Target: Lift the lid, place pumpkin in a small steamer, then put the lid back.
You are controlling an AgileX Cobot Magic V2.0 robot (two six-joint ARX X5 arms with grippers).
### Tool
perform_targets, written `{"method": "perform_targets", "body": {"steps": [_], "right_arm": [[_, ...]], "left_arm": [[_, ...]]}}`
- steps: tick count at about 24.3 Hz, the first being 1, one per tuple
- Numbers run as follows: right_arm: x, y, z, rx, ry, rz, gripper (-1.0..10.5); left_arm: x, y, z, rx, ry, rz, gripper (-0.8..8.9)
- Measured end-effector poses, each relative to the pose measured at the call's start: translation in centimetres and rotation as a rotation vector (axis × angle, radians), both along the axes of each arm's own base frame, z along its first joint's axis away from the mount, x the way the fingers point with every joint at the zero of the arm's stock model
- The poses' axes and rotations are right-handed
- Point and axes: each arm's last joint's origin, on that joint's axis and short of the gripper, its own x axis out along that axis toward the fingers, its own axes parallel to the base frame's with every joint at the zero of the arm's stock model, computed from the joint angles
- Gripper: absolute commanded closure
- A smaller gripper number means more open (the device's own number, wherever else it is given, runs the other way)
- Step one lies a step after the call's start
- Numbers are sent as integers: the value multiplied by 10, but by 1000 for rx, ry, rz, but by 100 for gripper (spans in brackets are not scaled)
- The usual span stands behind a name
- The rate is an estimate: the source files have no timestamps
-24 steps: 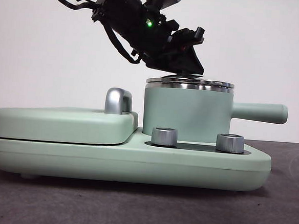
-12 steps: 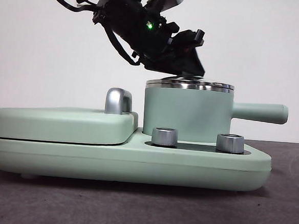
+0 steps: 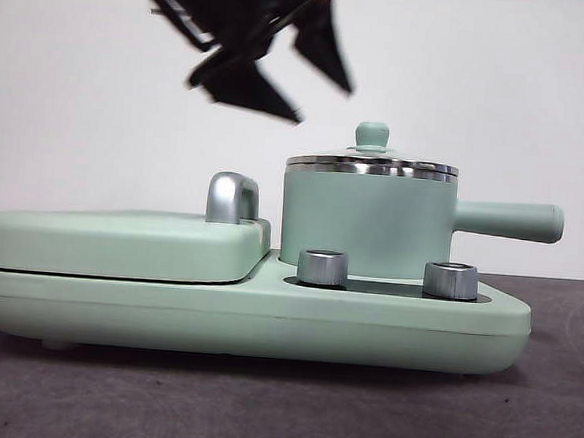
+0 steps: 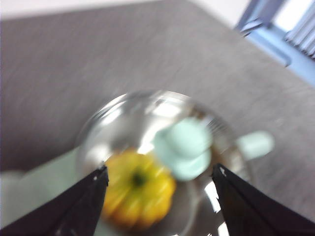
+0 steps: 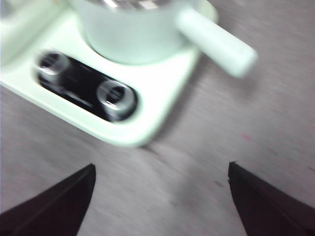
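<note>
Lid (image 3: 371,162) sits seated on small steamer (image 3: 366,222), knob up and free; pumpkin (image 4: 138,194) visible through the glass in left wrist view, inside the pot. Steamer stands on the mint appliance base (image 3: 385,321), behind two silver knobs (image 3: 321,267), side handle sticking out away from the hinged grill cover (image 3: 120,242). Left gripper (image 4: 160,184) hangs above the lid, fingers spread wide w/ nothing between them; front view shows it blurred, up and off to the side of the knob. Right gripper (image 5: 162,196) waits low over the gray surface (image 5: 256,147) near the base, fingers apart, empty. Handling: lid = glass + steel rim, rigid, prob. fairly light but breakable and slick at the rim; only good hold is the small knob, pinch square. Pumpkin glossy, hard, likely slippery. Task looks about done.
</note>
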Motion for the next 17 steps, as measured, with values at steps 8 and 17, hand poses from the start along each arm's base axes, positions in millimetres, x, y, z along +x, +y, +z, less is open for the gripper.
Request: {"method": "perform_targets", "body": {"steps": [8, 17], "right_arm": [[36, 28, -6, 117, 51, 82, 531], [72, 53, 3, 139, 86, 127, 531]], "left_arm": [[-53, 59, -6, 21, 68, 75, 472], [-107, 105, -15, -24, 69, 150, 473]]}}
